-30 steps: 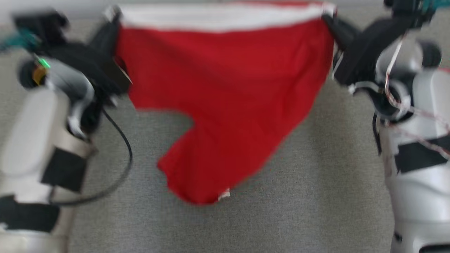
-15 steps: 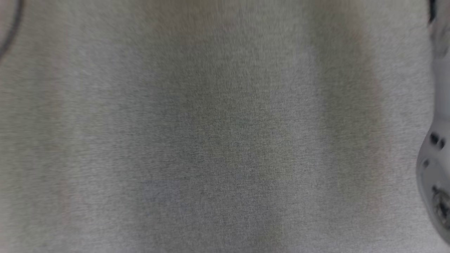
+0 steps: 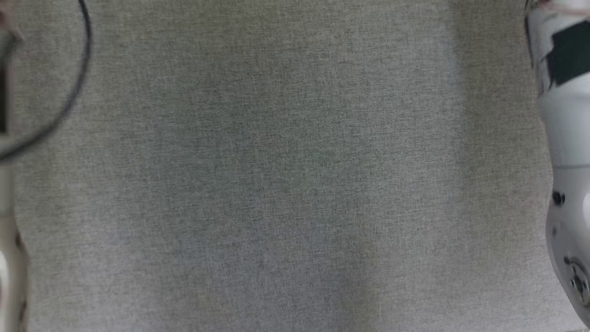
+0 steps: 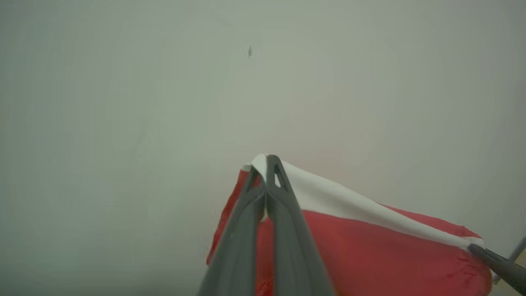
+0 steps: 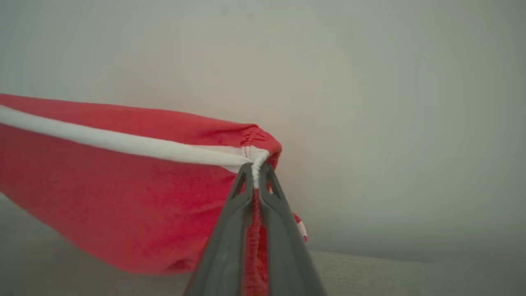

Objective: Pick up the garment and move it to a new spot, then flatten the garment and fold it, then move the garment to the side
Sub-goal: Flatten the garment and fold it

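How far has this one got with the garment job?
Done: the red garment is picked up and hangs over the grey surface. In hand: the left gripper and right gripper are each shut on one end of its white band, stretching it between them. Left: laying it at a new spot, flattening, folding, moving it aside.

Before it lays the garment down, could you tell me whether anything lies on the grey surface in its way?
Nothing visible does. The left gripper and right gripper pinch the garment by its white band; the grey surface in the head view shows no obstacle.
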### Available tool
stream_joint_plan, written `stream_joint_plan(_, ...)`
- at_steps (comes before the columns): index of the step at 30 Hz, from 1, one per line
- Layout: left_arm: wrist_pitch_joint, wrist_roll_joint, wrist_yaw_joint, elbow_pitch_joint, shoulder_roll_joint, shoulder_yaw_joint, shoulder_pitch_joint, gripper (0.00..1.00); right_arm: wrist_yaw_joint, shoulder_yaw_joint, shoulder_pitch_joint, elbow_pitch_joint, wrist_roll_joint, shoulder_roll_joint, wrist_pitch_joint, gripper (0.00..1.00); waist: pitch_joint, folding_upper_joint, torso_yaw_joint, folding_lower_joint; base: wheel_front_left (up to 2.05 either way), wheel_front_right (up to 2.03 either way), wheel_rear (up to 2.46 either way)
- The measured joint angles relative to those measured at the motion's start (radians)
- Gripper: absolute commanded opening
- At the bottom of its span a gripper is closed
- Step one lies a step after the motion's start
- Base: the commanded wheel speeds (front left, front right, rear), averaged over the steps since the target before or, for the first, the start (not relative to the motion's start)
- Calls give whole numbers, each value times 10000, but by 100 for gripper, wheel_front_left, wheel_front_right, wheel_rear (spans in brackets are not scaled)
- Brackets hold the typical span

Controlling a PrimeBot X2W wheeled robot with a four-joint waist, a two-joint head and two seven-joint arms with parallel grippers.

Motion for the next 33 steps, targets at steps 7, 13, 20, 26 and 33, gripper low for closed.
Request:
stream_joint_plan(7, 19, -1674, -50, -1722, 493, -696, 2511, 0, 0, 782, 1448, -94, 1409, -577, 153, 0, -536, -1, 103, -5, 0, 0, 0)
stream_joint_plan(13, 326, -2782, -50, -3070, 1001, -1204, 4648, 0, 0, 941, 3187, -894, 2625, -938, 1035, 0, -1517, -4, 248, -7, 0, 0, 0)
stream_joint_plan(20, 681, -3557, -23, -4050, 1294, -1661, 7534, 0, 0, 792, 5846, -1781, 3032, -1175, 2621, 0, -2864, -4, 380, -8, 0, 0, 0)
stream_joint_plan(26, 708, -4184, 115, -4466, 1262, -1937, 9751, 0, 0, 61, 8027, -2886, 2809, -1108, 3793, 0, -3958, -4, 488, -8, 0, 0, 0)
stream_joint_plan(33, 865, -4847, 272, -4943, 1336, -2178, 11768, 0, 0, -903, 10496, -4683, 2422, -639, 4955, 0, -5021, -5, 579, -7, 0, 0, 0)
